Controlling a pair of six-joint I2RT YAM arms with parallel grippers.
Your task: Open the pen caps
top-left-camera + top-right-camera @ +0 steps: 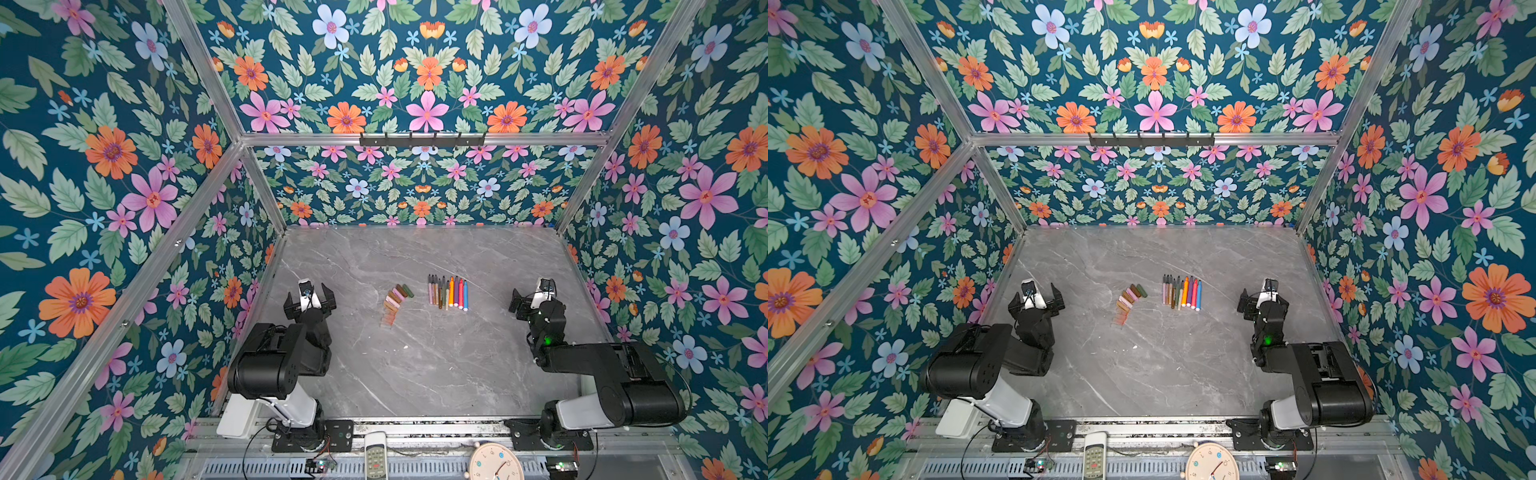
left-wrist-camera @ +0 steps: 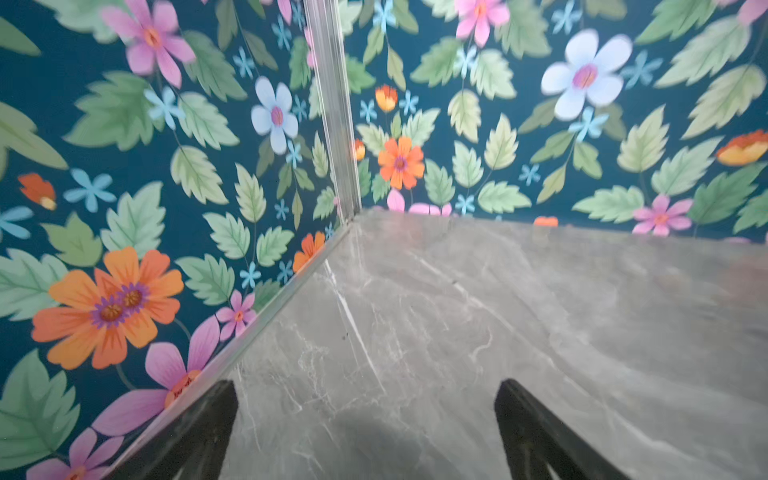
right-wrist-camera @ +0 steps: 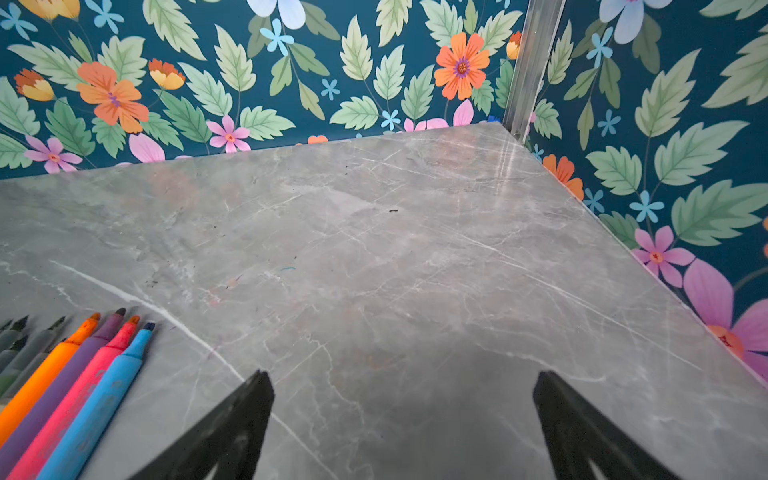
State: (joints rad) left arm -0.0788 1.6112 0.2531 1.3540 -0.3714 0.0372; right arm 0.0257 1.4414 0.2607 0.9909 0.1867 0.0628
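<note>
surface: grey marble table (image 1: pixel 436 374) | left-centre: pen caps (image 1: pixel 394 302) row | right-centre: pens (image 1: pixel 448 293) row

Roughly ten pens (image 1: pixel 448 293), roughly ten caps (image 1: pixel 397 302), one remote (image 1: pixel 376 455), one clock (image 1: pixel 494 463), a left gripper (image 1: pixel 308 293) and a right gripper (image 1: pixel 534 297).

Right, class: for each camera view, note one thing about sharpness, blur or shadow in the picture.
Both top views: even light, the pens and pen caps small but sharp. Left wrist view: wallpaper blurred, a shadow on the table under the left gripper. Right wrist view: sharper, soft shadow by the right gripper.
</note>
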